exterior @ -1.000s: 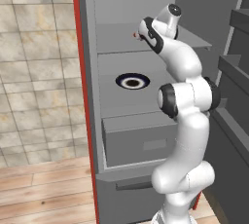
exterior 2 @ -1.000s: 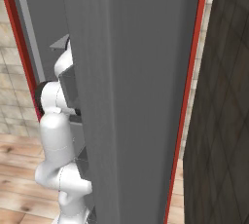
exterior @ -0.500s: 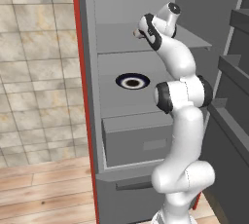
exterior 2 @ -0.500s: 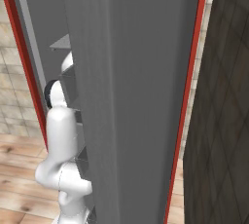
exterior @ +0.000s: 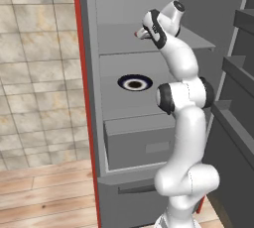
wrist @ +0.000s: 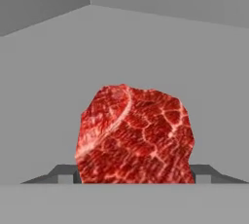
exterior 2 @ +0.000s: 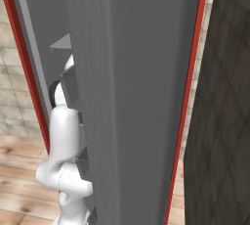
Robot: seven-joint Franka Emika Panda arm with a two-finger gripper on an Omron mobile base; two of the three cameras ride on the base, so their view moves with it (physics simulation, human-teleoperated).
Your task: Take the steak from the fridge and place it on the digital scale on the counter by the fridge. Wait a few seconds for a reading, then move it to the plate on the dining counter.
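The steak point(wrist: 135, 135), a marbled red slab, lies on the fridge's grey upper shelf point(wrist: 146, 47) right in front of the hand. My gripper point(wrist: 133, 172) is shut on it, one dark fingertip point(wrist: 64, 173) pressed against each side. From the left base view, my gripper point(exterior: 141, 33) reaches onto the upper shelf of the open fridge point(exterior: 198, 4), and a sliver of red steak point(exterior: 136, 34) shows at its tip. The digital scale, the counter and the dining counter with its plate are out of view.
A round dish point(exterior: 135, 83) with a dark centre and a white ring sits on the shelf below. Under it are two grey drawers point(exterior: 144, 142). The open fridge door point(exterior 2: 132, 97), red-edged, stands close on the right. A tiled wall point(exterior: 34, 73) lies to the left.
The arm has straightened upward and raised and tilted the hand a little over the upper shelf, with the steak already at its fingertips.
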